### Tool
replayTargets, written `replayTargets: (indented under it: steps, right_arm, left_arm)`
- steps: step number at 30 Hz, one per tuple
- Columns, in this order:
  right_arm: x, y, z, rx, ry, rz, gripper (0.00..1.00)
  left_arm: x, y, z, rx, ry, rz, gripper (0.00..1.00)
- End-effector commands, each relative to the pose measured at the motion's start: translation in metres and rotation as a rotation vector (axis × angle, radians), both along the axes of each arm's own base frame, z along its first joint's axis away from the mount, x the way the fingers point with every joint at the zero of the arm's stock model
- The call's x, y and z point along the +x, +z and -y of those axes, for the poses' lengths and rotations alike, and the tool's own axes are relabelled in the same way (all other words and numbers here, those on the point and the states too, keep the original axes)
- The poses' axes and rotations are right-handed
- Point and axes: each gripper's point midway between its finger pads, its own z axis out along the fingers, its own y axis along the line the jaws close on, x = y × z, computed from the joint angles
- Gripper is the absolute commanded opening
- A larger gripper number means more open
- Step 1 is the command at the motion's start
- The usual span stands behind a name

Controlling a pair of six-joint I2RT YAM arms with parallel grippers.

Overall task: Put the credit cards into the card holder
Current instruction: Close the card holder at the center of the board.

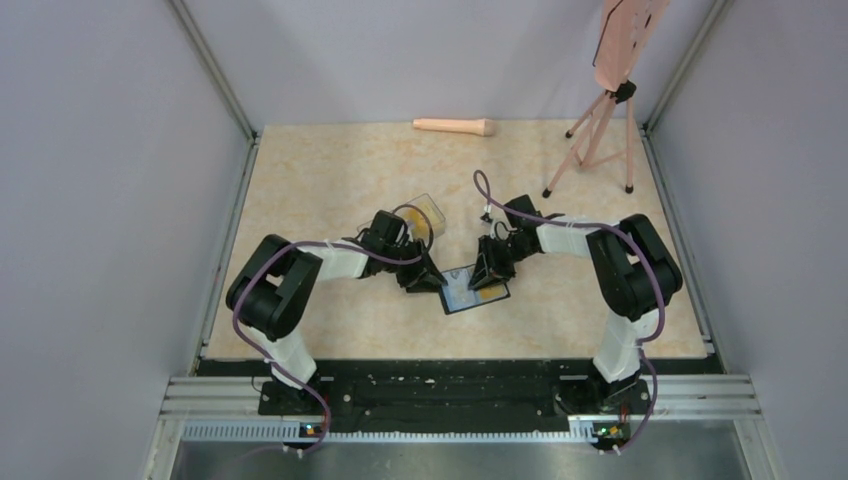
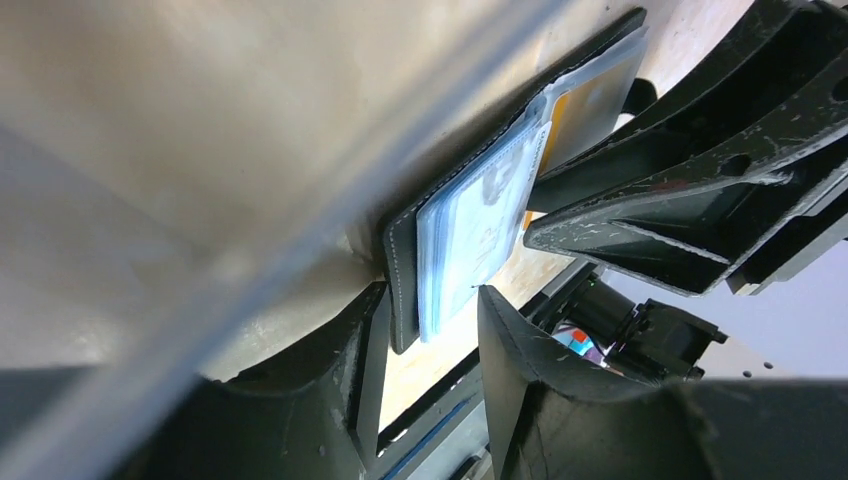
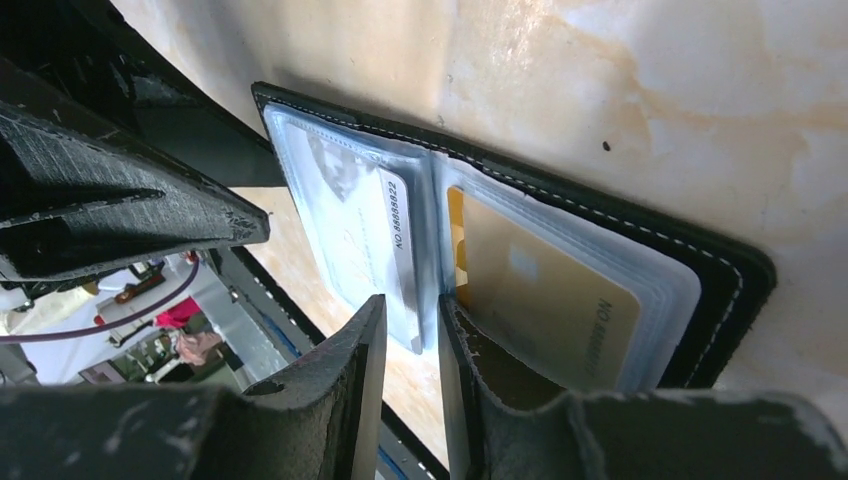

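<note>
The black card holder (image 1: 465,297) lies open on the table between both grippers. In the right wrist view its cover (image 3: 730,290) frames clear pockets: a grey-white card (image 3: 350,225) in the left one, a yellow-orange card (image 3: 545,295) in the right one. My right gripper (image 3: 412,335) hovers at the fold, jaws a narrow gap apart, the grey-white card's corner showing in the gap. My left gripper (image 2: 425,385) is open, the holder's black edge (image 2: 400,270) and blue-grey pockets (image 2: 470,235) between its fingertips. In the top view the left gripper (image 1: 430,280) and right gripper (image 1: 488,277) flank the holder.
A clear plastic box (image 1: 428,213) with yellow contents stands just behind the left gripper; it blurs the upper left of the left wrist view (image 2: 200,150). A beige handle-shaped object (image 1: 455,126) lies at the back. A tripod (image 1: 600,140) stands back right.
</note>
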Motion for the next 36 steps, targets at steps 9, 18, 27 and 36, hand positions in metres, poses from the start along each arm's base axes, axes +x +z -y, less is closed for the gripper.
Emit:
replayTargets:
  steps: [9, 18, 27, 36]
  right_arm:
    - [0.006, -0.008, 0.001, -0.003, 0.005, 0.003, 0.29]
    - [0.015, 0.004, -0.009, 0.047, -0.010, 0.009, 0.30]
    - [0.019, 0.012, -0.013, 0.071, -0.020, 0.018, 0.33]
    - [0.032, 0.023, -0.015, 0.059, -0.023, 0.049, 0.39]
  left_arm:
    - [0.018, 0.069, 0.040, -0.245, -0.102, 0.190, 0.39]
    - [0.015, 0.064, 0.050, -0.226, -0.162, 0.174, 0.28]
    - [0.018, 0.045, 0.029, -0.002, -0.181, 0.145, 0.00]
    - [0.025, 0.048, 0.011, 0.132, -0.202, 0.172, 0.00]
